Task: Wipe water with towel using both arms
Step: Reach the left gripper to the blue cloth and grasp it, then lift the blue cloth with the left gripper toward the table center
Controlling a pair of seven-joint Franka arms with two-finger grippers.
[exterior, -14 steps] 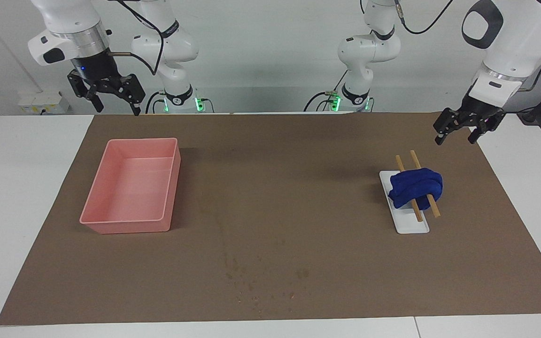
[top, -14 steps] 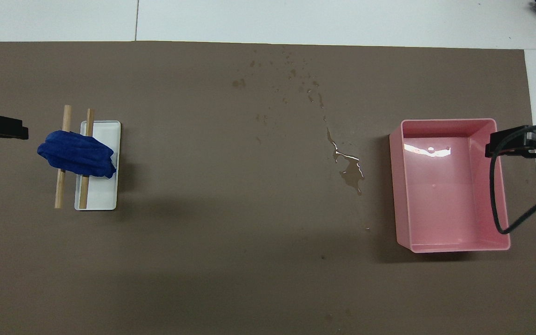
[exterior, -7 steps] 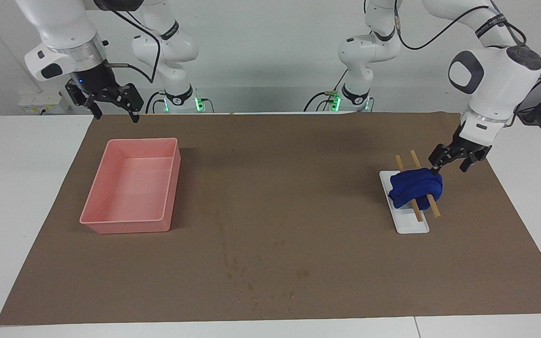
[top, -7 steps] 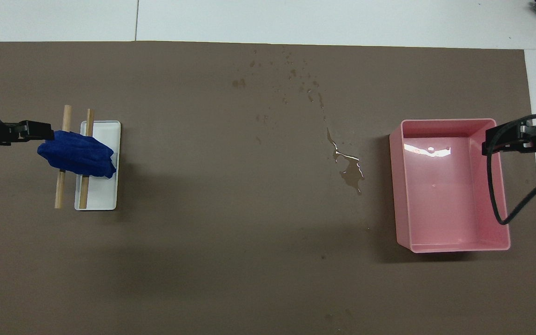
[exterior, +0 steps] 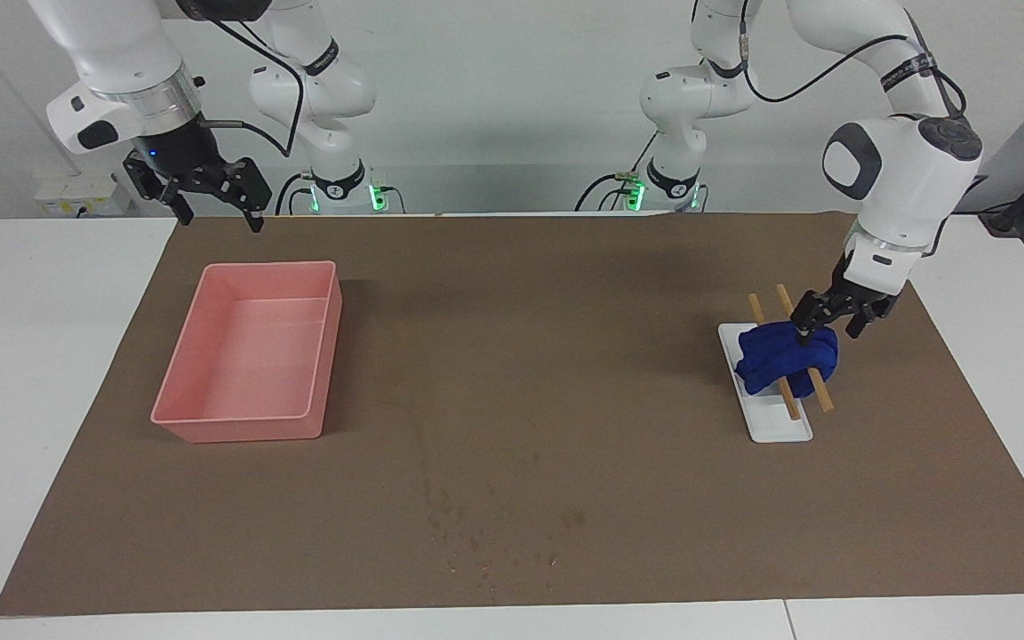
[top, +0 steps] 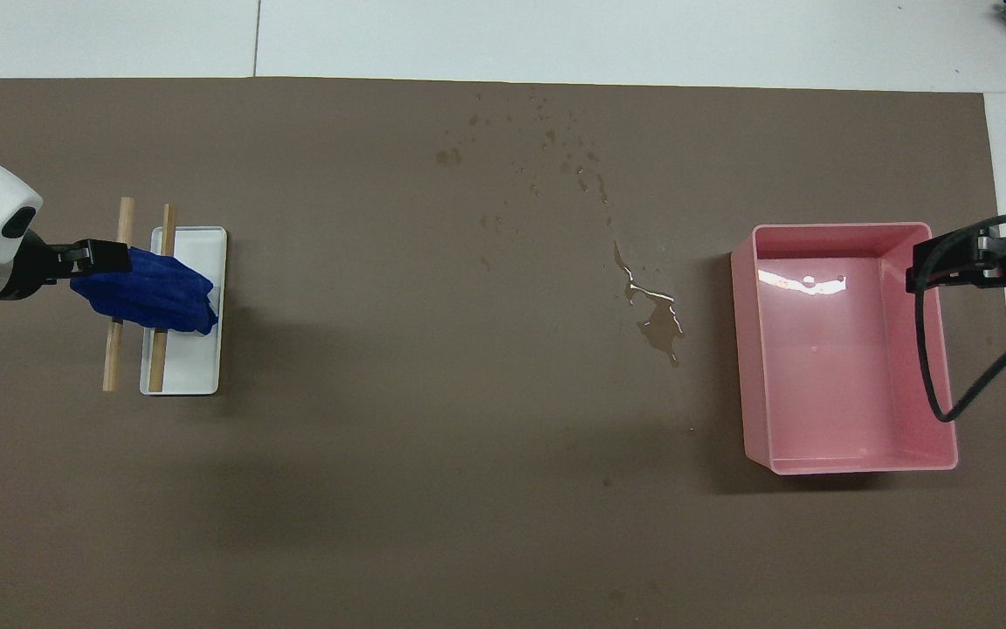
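The deep blue towel (exterior: 783,356) lies bundled on two wooden sticks (exterior: 819,391) across a small white tray (exterior: 783,428), toward the left arm's end of the table. It also shows in the overhead view (top: 149,293). My left gripper (exterior: 828,327) is open and low at the towel's end nearest the left arm's side, with one fingertip (exterior: 804,336) at the cloth. It shows in the overhead view too (top: 101,258). My right gripper (exterior: 214,203) is open and empty, up in the air over the mat's edge beside the pink tray. A water puddle (top: 656,319) lies mid-mat.
The pink tray (exterior: 236,418) stands toward the right arm's end of the brown mat (exterior: 512,356). Small water drops (top: 555,148) are scattered farther from the robots than the puddle. The right arm's black cable (top: 931,349) hangs over the pink tray.
My left gripper has come down from higher up to the towel's end. My right gripper has shifted slightly and now waits.
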